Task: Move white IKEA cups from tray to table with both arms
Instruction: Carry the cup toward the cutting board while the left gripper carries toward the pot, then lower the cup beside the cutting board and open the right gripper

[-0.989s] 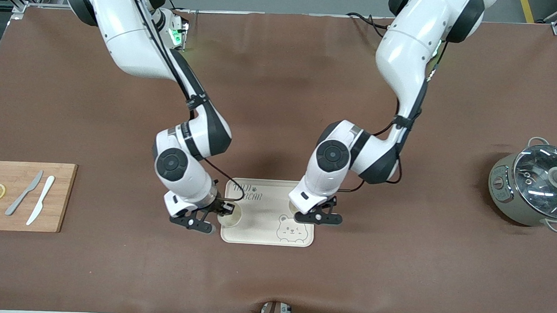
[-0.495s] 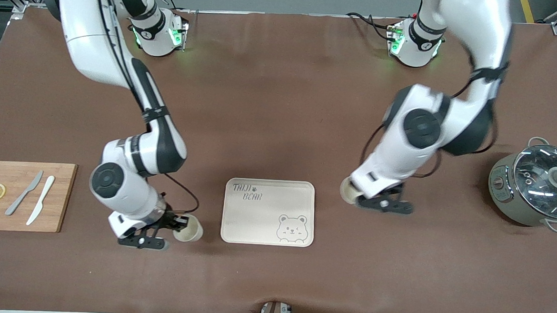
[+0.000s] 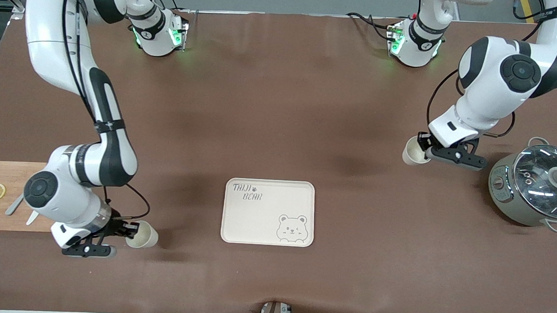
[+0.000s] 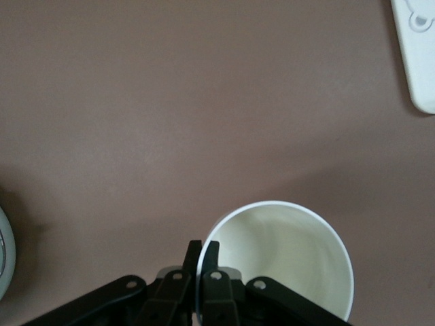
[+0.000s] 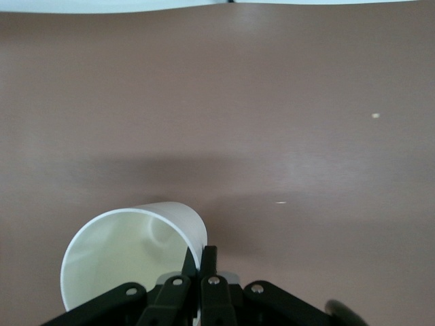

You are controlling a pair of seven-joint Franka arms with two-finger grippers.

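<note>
My left gripper (image 3: 425, 148) is shut on the rim of one white IKEA cup (image 3: 411, 152), held tilted over the brown table beside the grey pot. In the left wrist view the fingers (image 4: 212, 250) pinch the cup's wall (image 4: 285, 261). My right gripper (image 3: 129, 229) is shut on the rim of the other white cup (image 3: 144, 234), over the table between the cutting board and the beige bear tray (image 3: 268, 212). In the right wrist view this cup (image 5: 122, 261) shows with its wall between the shut fingers (image 5: 208, 257).
The grey pot with a glass lid (image 3: 539, 185) stands toward the left arm's end. A wooden cutting board (image 3: 5, 180) with lemon slices and two knives lies toward the right arm's end, partly under the right arm. A tray corner (image 4: 416, 54) shows in the left wrist view.
Both arms have carried their cups off the bear tray and outward: the left gripper toward the pot, the right gripper toward the cutting board. The tray now has nothing on it.
</note>
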